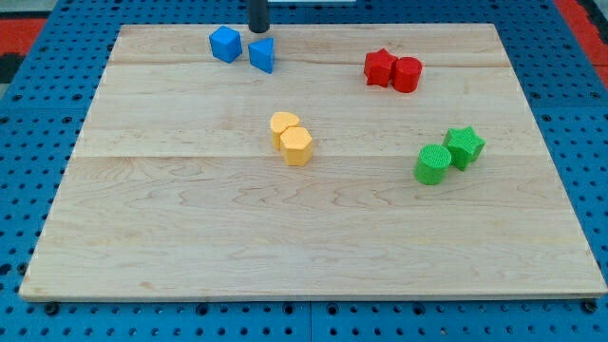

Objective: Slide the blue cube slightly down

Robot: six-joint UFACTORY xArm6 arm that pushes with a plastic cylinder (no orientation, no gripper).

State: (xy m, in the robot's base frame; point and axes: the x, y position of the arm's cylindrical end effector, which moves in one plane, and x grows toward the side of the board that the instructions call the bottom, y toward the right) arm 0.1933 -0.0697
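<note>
Wooden board (190, 237): blue cube (225, 44) left-below my tip (258, 28).

Clearance around blue cube
Wooden surface (190, 237) below blue cube (225, 44) open toward view's bottom. Blue wedge-shaped block (263, 54) just beside cube's right; my tip (258, 29) above the wedge; yellow block pair (291, 138) lower right, well apart.

2 blue blocks, a cube (225, 44) and a wedge-like piece (262, 54); 2 red blocks (392, 70); 2 yellow blocks (291, 138); 2 green blocks (448, 155). The board (190, 237) is pale streaked wood, on a blue perforated surface (28, 180).
</note>
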